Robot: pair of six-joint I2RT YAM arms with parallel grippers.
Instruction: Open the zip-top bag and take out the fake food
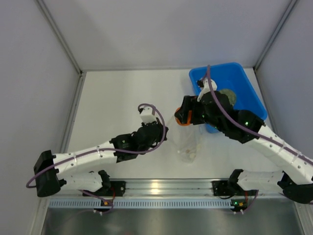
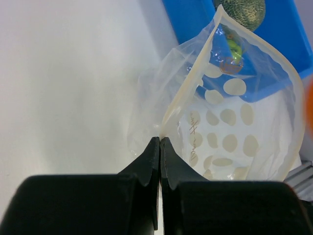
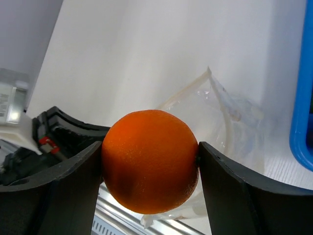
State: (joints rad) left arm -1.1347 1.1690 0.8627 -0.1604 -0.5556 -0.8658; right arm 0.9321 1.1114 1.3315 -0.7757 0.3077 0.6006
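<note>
Now left claw [image 2: 160, 142] pinches the bag [image 2: 230, 147] rim shut; right claw [image 3: 150, 152], gripping the orange [image 3: 146, 169], should lift clear toward the bin [image 1: 244, 78].

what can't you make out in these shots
- Top view: the right arm covers part of the blue bin; what lies under it is hidden.
- Left wrist view: the melon is cut by the top edge; the green piece shows blurred through the zip-top bag, inside or behind unclear.
- Right wrist view: the orange hides part of the bag.
</note>
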